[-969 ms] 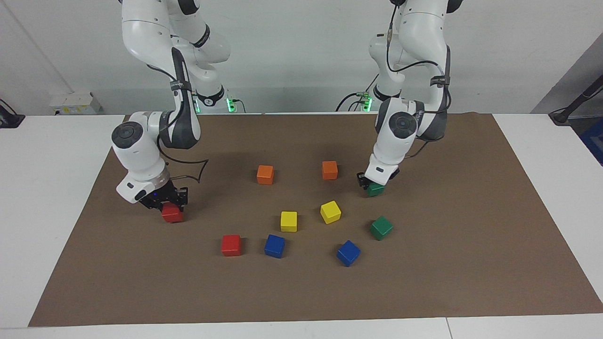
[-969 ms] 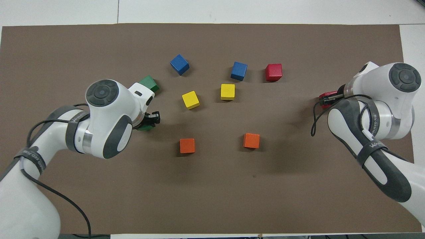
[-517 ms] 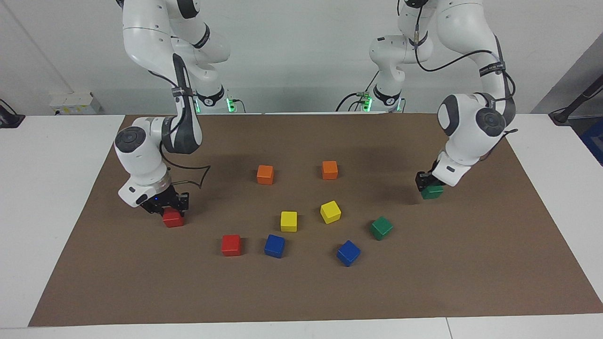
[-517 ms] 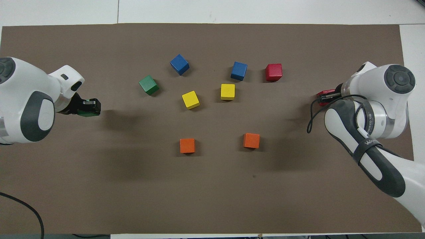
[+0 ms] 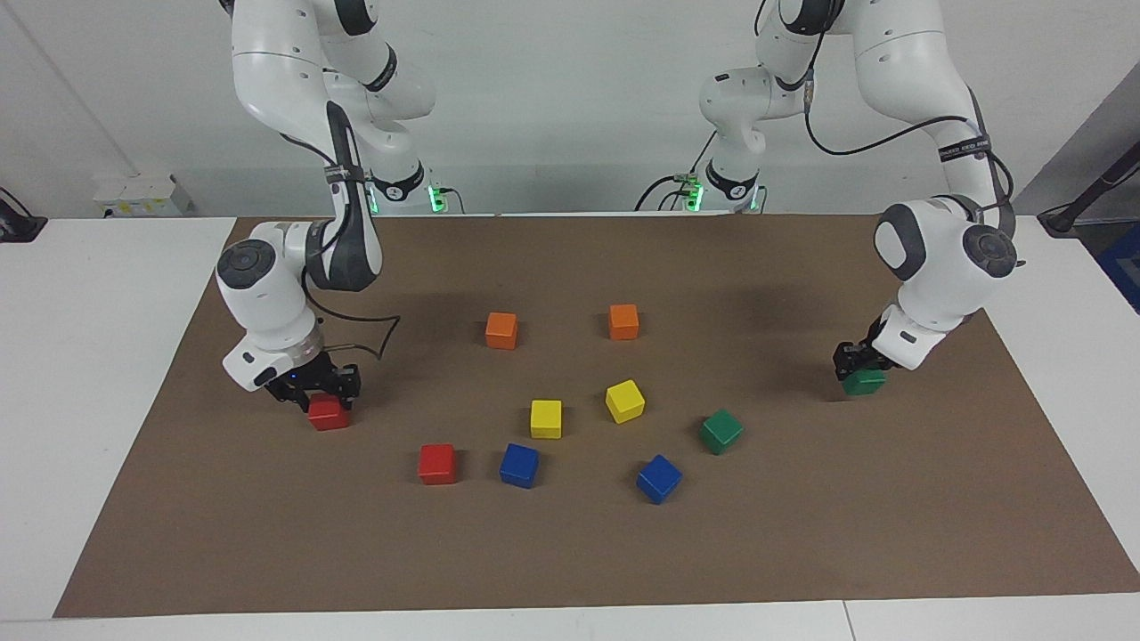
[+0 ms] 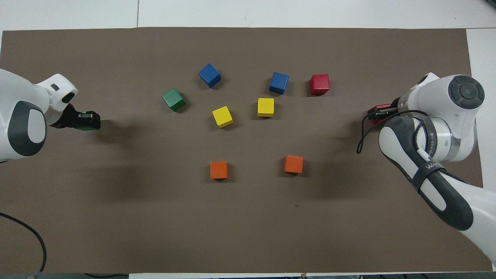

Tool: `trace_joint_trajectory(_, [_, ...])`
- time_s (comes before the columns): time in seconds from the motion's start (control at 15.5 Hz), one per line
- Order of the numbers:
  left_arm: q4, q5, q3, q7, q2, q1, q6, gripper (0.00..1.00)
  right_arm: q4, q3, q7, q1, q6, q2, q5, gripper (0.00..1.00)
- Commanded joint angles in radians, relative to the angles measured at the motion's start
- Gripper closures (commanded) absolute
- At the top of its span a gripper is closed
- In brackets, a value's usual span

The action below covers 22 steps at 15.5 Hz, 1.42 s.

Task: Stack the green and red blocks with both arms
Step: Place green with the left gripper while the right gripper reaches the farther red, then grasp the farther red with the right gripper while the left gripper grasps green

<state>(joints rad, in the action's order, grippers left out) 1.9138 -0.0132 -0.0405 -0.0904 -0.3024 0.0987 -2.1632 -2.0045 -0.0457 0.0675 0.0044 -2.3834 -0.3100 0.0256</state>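
My left gripper [image 5: 860,367] is shut on a dark green block [image 5: 864,382] and holds it low over the mat near the left arm's end of the table. Both also show in the overhead view: the gripper [image 6: 88,120] and the block [image 6: 83,126]. My right gripper [image 5: 326,392] is opening around a red block [image 5: 329,413] at or just above the mat, near the right arm's end; the overhead view shows the gripper [image 6: 379,114] and the block [image 6: 382,107]. A second red block [image 5: 437,464] and a second green block [image 5: 720,431] lie loose on the mat.
A brown mat [image 5: 570,552] covers the table. Two orange cubes [image 5: 501,329] [image 5: 623,321] lie nearest the robots. Two yellow cubes [image 5: 546,418] [image 5: 624,401] lie mid-mat. Two blue cubes [image 5: 519,465] [image 5: 658,478] lie farther out, by the loose red and green blocks.
My left gripper has carried the green block from beside an orange cube toward the left arm's end of the mat. My right gripper has sunk slightly with the red block.
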Motion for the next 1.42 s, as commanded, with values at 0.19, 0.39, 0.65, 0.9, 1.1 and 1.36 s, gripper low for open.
trace_joint_trajectory(0.19, [-0.002, 0.012, -0.009, -0.006, -0.036, 0.001, -0.038, 1.00, 0.232, 0.012, -0.130, 0.066, 0.303, 0.002, 0.000, 0.00])
trace_joint_trajectory(0.39, [0.013, 0.012, -0.009, -0.005, -0.040, -0.001, -0.058, 1.00, 0.297, 0.012, -0.257, 0.147, 0.319, -0.030, 0.016, 0.00])
trace_joint_trajectory(0.65, [0.027, 0.012, -0.009, -0.003, -0.038, 0.001, -0.078, 0.46, 0.508, 0.012, -0.344, 0.207, 0.413, -0.170, 0.005, 0.00])
trace_joint_trajectory(0.9, [0.036, 0.012, -0.009, -0.005, -0.037, 0.001, -0.083, 0.00, 0.616, 0.018, -0.348, 0.213, 0.426, -0.265, 0.016, 0.00])
trace_joint_trajectory(1.1, [0.002, 0.012, -0.004, -0.003, -0.024, -0.007, -0.055, 0.00, 0.716, 0.018, -0.341, 0.227, 0.426, -0.351, 0.019, 0.00])
trace_joint_trajectory(1.36, [-0.373, 0.010, -0.004, 0.244, -0.116, -0.084, 0.239, 0.00, 0.783, 0.040, -0.319, 0.232, 0.426, -0.408, 0.019, 0.00])
